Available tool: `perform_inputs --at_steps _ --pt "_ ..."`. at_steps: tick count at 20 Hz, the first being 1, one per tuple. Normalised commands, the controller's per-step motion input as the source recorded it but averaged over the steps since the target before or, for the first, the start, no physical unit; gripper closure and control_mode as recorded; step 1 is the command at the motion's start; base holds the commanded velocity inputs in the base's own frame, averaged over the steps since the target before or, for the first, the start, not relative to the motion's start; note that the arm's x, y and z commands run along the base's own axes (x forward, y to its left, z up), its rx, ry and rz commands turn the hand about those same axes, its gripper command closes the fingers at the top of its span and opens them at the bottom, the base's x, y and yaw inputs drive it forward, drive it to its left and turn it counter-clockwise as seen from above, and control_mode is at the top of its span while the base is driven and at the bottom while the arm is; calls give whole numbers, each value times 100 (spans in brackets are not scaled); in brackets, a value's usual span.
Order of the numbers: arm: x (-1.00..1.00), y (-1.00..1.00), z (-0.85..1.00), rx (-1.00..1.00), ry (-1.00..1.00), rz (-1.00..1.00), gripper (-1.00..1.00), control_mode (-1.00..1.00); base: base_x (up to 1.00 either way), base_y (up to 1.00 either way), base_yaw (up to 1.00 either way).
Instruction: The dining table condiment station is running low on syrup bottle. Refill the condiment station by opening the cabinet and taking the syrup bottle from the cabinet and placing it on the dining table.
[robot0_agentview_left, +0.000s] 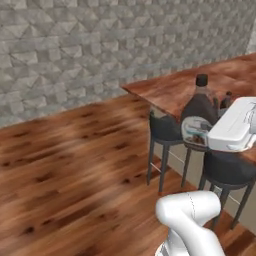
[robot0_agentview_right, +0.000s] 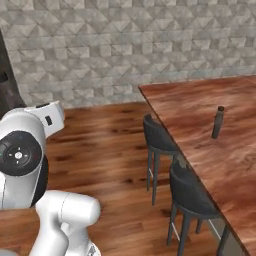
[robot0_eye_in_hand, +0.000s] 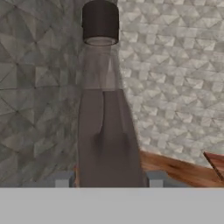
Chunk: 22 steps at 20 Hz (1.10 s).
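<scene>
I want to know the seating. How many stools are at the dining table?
2: one stool nearer the table's corner, another stool closer to the robot. More may be hidden.

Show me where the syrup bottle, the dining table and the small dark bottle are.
syrup bottle (robot0_agentview_left: 200, 107): left base view, dark shoulder.
dining table (robot0_agentview_right: 200, 107): right base view, bare wooden top.
small dark bottle (robot0_agentview_right: 217, 123): right base view, its middle.

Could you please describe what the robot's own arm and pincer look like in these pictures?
The arm is glossy white with rounded, tube-like links and thin dark seam lines. In the right base view, one joint carries a round black cap with a small ring of pale dots, and a small dark square mark sits on the white link above it. The pincer has two small blocky grey fingertips. No cables are visible.
</scene>
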Motion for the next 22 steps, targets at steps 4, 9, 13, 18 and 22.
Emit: perform_inputs --at_steps 4,9,13,18,22 --pt "0 0 0 0 0 0 100 100 37 36 -63" --pt "0 0 0 0 0 0 100 100 40 29 -67" --pt "0 0 0 0 0 0 100 100 60 32 -65" --pt "0 0 0 0 0 0 100 100 41 10 -58" --pt "0 0 0 0 0 0 100 100 34 0 -50"
